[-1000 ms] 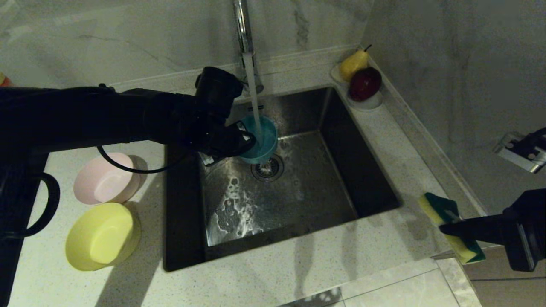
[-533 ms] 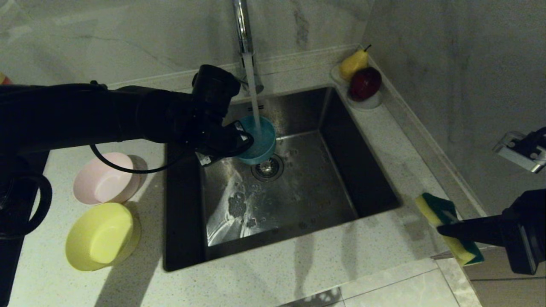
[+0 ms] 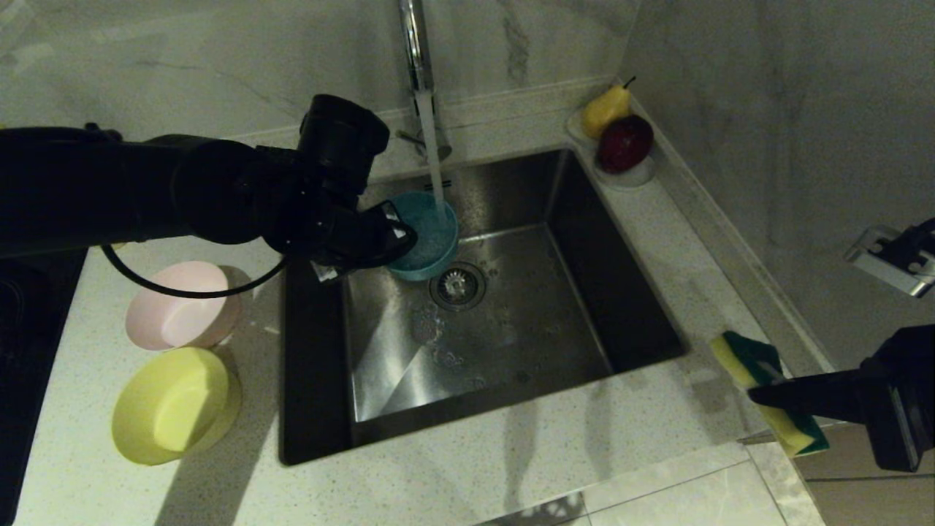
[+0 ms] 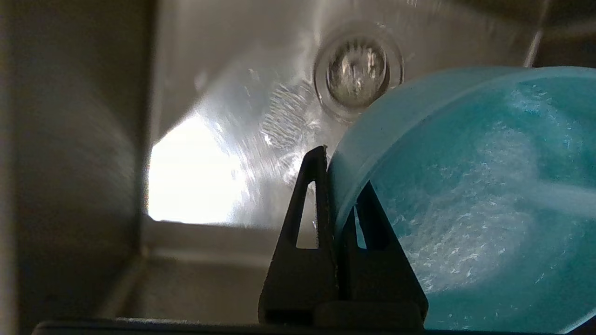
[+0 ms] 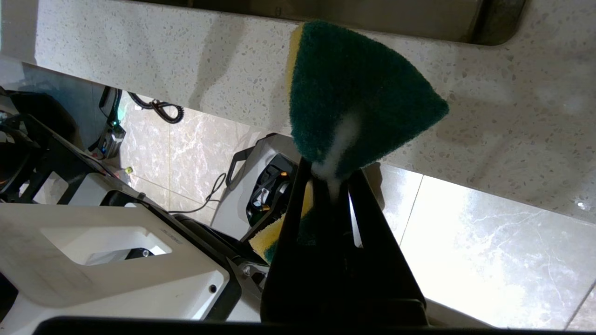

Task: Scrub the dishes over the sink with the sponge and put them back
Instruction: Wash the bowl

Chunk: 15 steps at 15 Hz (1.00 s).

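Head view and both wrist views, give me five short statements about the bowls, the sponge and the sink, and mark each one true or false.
1. The left gripper grips the blue bowl by its rim. True.
2. The tap water runs into the blue bowl. True.
3. The right gripper holds the sponge over the sink. False: it holds it beyond the sink's right edge, at the counter's front corner.
4. The pink bowl lies in the sink. False: it sits on the counter left of it, beside the yellow bowl.
5. A pear and a dark red fruit sit at the sink's far right corner. True.
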Available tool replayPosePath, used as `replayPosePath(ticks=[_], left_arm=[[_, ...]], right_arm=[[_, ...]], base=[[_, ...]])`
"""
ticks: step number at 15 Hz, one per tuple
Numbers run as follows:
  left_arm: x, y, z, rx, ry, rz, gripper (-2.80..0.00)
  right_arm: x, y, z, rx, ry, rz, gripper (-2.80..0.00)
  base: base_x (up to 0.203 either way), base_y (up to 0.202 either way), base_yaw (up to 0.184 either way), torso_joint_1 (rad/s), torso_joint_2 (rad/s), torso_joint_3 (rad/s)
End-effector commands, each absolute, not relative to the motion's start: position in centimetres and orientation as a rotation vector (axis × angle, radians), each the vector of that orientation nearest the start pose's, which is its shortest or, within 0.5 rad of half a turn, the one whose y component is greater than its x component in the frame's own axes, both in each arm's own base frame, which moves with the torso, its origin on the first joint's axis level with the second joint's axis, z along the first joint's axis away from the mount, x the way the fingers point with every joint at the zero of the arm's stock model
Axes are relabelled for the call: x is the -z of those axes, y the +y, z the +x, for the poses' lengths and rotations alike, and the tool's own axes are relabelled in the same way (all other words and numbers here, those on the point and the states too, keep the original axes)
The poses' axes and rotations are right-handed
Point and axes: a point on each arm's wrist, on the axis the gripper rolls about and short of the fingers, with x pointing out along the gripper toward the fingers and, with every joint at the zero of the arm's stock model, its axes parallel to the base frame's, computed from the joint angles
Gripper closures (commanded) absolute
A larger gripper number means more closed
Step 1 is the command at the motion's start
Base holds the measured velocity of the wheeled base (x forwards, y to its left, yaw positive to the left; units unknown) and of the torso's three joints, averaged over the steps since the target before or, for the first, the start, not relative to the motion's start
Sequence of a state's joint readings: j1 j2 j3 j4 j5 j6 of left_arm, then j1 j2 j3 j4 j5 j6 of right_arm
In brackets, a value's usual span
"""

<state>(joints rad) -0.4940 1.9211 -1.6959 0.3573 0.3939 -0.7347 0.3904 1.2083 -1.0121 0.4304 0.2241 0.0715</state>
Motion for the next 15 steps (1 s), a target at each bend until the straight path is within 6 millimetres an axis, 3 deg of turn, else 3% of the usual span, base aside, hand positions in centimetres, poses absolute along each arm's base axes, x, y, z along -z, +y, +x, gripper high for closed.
replayPosePath(ticks=[1, 7, 10, 15], left_arm=[[-28.5, -16.0, 31.7, -0.099, 0.438, -0.489, 0.0], [-31.5, -14.0, 28.3, 0.023, 0.14, -0.374, 0.0], [-32.1, -13.1, 26.7, 0.053, -0.003, -0.303, 0.0], [-31.9, -12.5, 25.9, 0.06, -0.188, -0.205, 0.0]], right_arm=[[-26.1, 6.6, 14.7, -0.571, 0.655, 0.015, 0.0], [-26.2, 6.3, 14.1, -0.571, 0.646, 0.016, 0.0], [-26.3, 6.4, 14.2, -0.572, 0.643, 0.015, 0.0], [-26.0, 6.4, 14.3, -0.568, 0.659, 0.024, 0.0]], base=[[0.0, 0.0, 0.0, 0.0, 0.0, 0.0], [0.0, 0.0, 0.0, 0.0, 0.0, 0.0], [0.0, 0.0, 0.0, 0.0, 0.0, 0.0], [0.0, 0.0, 0.0, 0.0, 0.0, 0.0]])
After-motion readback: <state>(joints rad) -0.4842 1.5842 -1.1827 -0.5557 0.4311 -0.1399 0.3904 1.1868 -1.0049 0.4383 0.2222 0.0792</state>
